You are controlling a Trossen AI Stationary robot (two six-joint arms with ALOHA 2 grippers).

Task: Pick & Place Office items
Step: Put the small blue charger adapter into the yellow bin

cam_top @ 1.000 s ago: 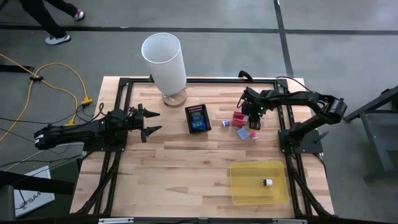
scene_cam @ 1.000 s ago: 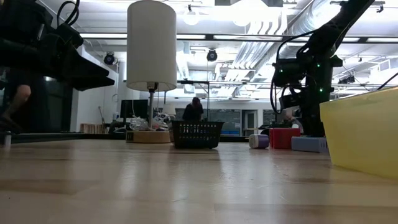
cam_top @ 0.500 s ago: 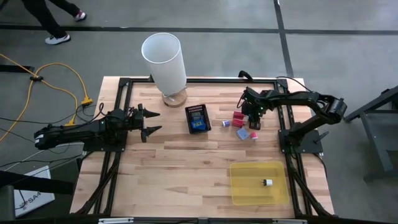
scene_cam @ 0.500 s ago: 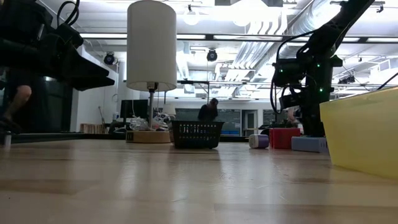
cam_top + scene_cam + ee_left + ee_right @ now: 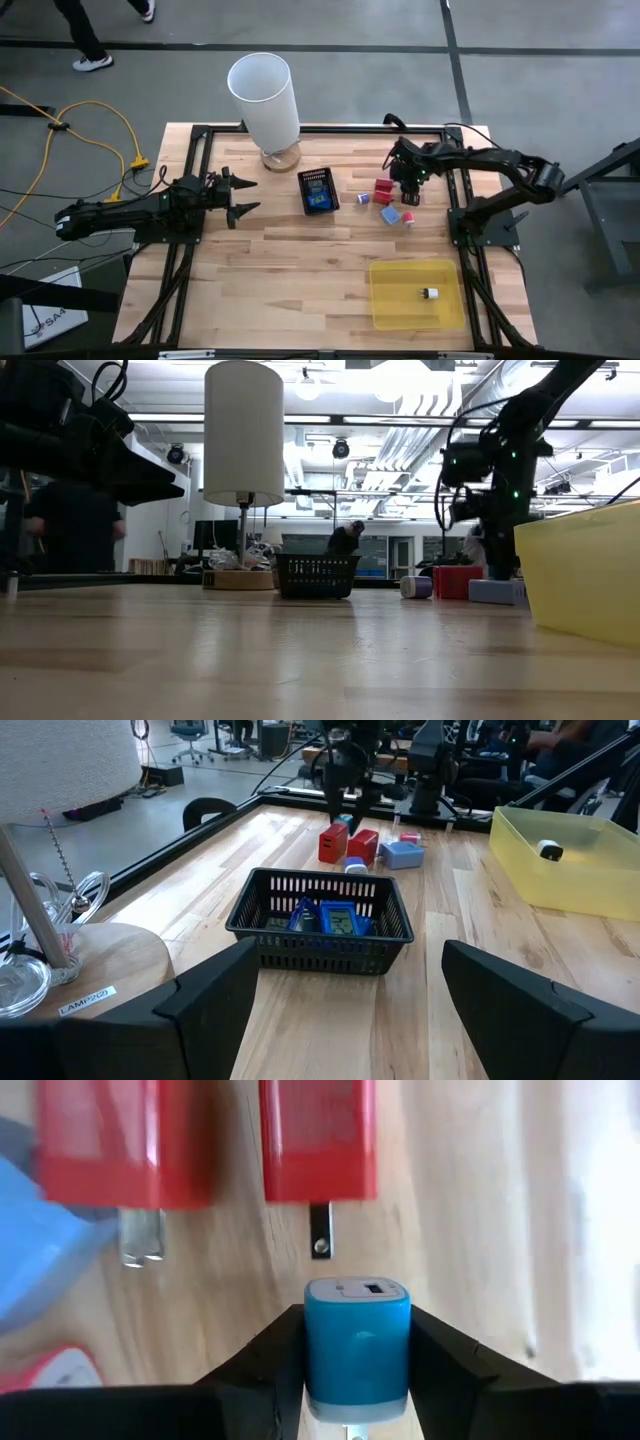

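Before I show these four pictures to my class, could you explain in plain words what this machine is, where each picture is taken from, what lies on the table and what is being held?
It is a robot with two dark arms at a wooden table, each ending in a two-finger gripper. One picture looks straight down, one looks level across the tabletop, and two come from cameras on the wrists.

The left gripper waits open and holds nothing. The right gripper is shut on a small blue charger block, held above the table beside two red blocks.

On the table stand a lamp, a black mesh basket with blue pieces inside, and a yellow tray holding one small white piece.
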